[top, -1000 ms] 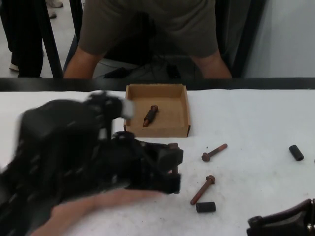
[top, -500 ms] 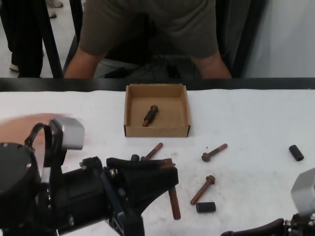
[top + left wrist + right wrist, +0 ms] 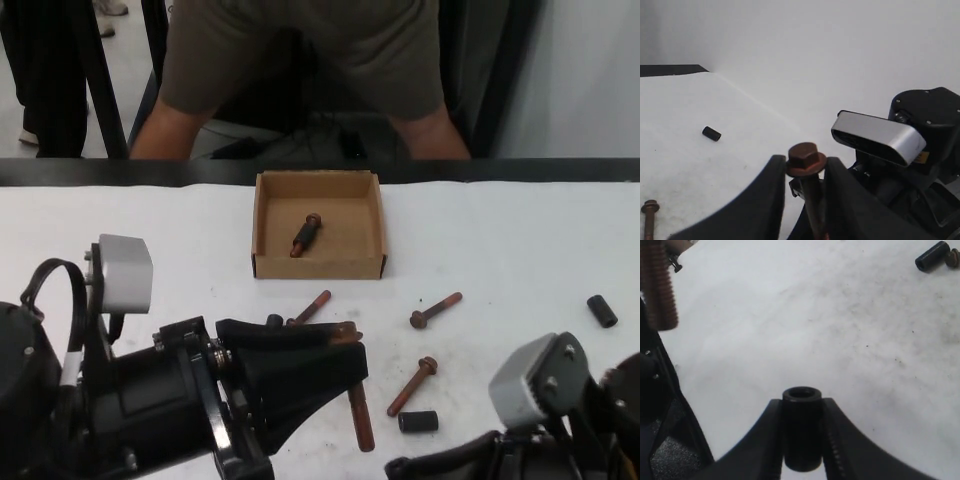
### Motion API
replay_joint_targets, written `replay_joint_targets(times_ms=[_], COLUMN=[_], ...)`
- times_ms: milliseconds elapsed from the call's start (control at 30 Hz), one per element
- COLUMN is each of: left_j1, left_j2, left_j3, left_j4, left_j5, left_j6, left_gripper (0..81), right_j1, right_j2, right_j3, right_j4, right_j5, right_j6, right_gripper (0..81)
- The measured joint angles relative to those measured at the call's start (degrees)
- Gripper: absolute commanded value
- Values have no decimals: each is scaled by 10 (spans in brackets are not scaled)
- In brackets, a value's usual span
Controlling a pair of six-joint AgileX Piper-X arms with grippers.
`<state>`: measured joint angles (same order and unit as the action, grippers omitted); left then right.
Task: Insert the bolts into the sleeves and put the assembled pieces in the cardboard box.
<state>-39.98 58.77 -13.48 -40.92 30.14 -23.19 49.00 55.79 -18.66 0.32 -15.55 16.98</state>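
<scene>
High view: high over the white desk point(image 3: 520, 240), the left gripper point(image 3: 350, 365) pinches a rusty bolt point(image 3: 358, 415), tip down, apparently ready for mating. The cardboard box point(image 3: 320, 267) already holds one assembled piece point(image 3: 306, 234).

Left wrist view: the fingers point(image 3: 760, 200) clamp the shaft just under the hex head.

Right wrist view: the right gripper point(image 3: 801, 440) pinches a black sleeve point(image 3: 801, 432), its open bore turned outward, likely to receive the bolt's threaded end nearby.
</scene>
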Motion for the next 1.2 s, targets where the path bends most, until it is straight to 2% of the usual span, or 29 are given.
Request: replay_joint_targets(times_ms=[367,633,1200], left_j1=[0,0,0], left_j2=[0,0,0], left_j3=[0,0,0], left_j4=[17,18,-21], left_j5=[-3,-20,-52], left_j6=[95,130,99], left_gripper=[8,8,8], right_j1=[0,0,0], right_j2=[18,18,18], right_j3=[-5,-7,-13], right_j4=[-57,-89,-112], right_j5=[0,-33,-51], right_j6=[-55,-58,-40], right_gripper=[2,2,2])
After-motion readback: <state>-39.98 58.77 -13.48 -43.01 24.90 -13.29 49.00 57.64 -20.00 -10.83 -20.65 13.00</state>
